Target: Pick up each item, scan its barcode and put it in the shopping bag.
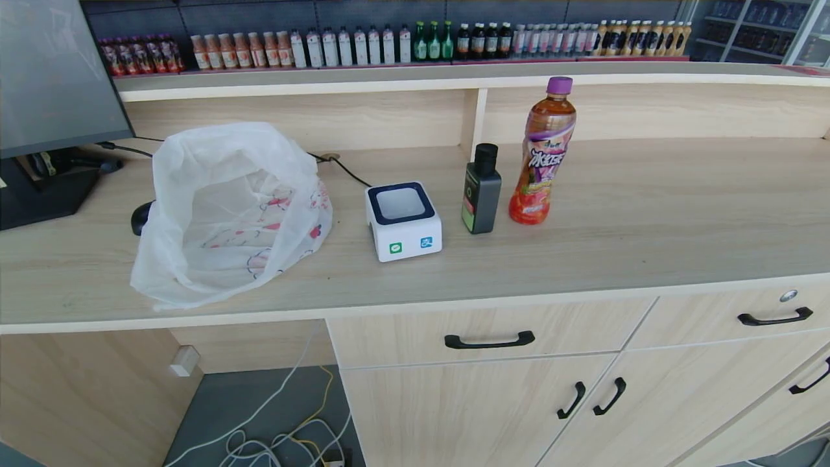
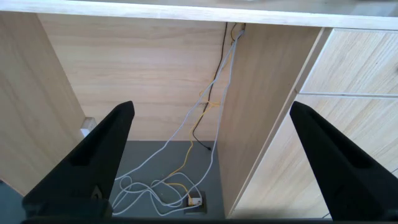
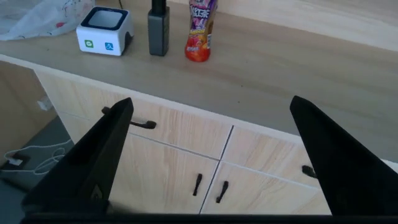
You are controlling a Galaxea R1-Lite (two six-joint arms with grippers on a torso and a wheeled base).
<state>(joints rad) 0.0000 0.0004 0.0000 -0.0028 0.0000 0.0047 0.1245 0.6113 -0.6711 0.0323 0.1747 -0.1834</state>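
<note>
Wooden counter [image 1: 648,220] spans the frame. Open white shopping bag [image 1: 227,214] sits centre left, no item seen inside. Orange drink bottle [image 1: 543,152], white scanner [image 1: 403,220] and small dark bottle [image 1: 481,191] stand mid-frame, so the work looks unstarted. Left gripper [image 2: 210,109] and right gripper [image 3: 210,101] are spread apart, empty

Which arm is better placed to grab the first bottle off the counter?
Right, probably. The right gripper, open, faces the small dark grey bottle and the tall orange purple-capped drink bottle on the wooden counter. The left gripper points below the counter at floor cables.
</note>
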